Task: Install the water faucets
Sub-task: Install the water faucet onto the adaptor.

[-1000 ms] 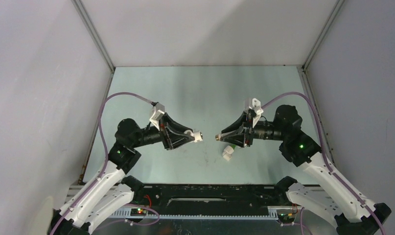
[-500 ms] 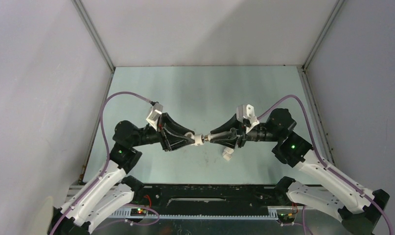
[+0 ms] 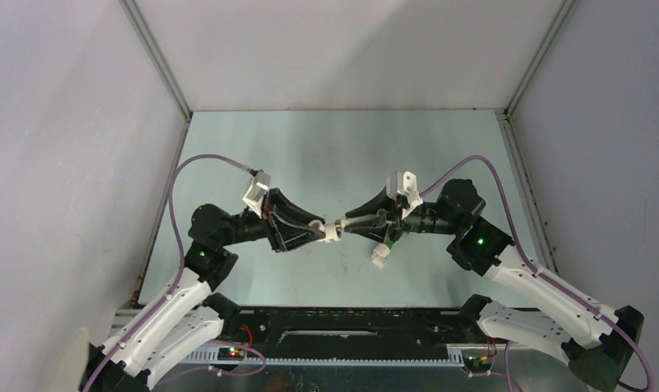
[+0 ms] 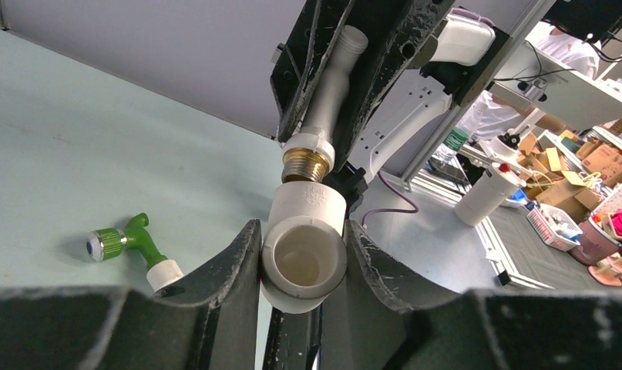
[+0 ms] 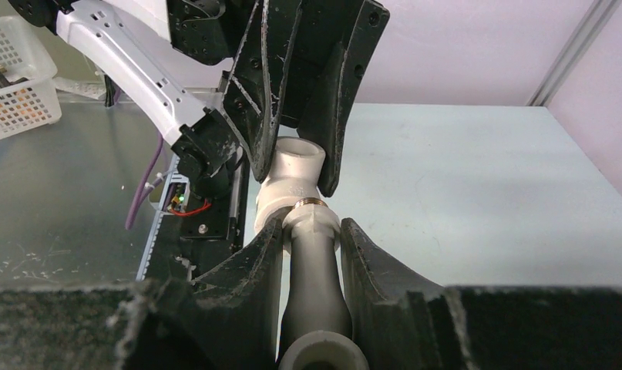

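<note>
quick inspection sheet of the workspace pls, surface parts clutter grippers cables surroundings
surface: pale green table, matte, lightly scuffed.
job's things: white faucet held above the table, its brass thread meeting the white fitting; green faucet lying on the table, white at one end.
clutter: nothing seen.
grippers: left gripper shut on the white fitting; right gripper shut on the white faucet; tips nearly touching.
cables: purple cables arching off both wrists, apart from the parts.
surroundings: grey walls on three sides; cardboard boxes beyond the cell.
</note>
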